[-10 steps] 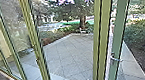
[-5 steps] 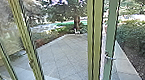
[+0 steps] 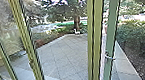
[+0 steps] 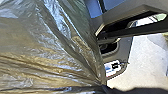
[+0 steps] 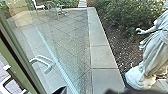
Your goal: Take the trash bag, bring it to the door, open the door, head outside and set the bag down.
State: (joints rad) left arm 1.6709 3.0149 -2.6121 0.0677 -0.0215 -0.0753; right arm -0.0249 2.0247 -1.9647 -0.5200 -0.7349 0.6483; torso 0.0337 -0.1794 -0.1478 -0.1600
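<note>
The green-framed door stands right of a thick post in the head view, with its metal handle low on the frame; it seems ajar. Large in the left wrist view is the shiny, translucent trash bag. Its folds run together at my left gripper, which is shut on it. From the right wrist camera, the door's glass and its pale lever handle appear close by, apart from the dark shapes at the lower edge.
Beyond the glass lies a paved yard with a chair by a tree. A planted bed borders the paving on the right, where a pale robed statue stands. Green window posts rise on the left.
The head camera has turned slightly right since a second ago, so the whole scene sits further left. Over the last half second it has hardly shifted.
</note>
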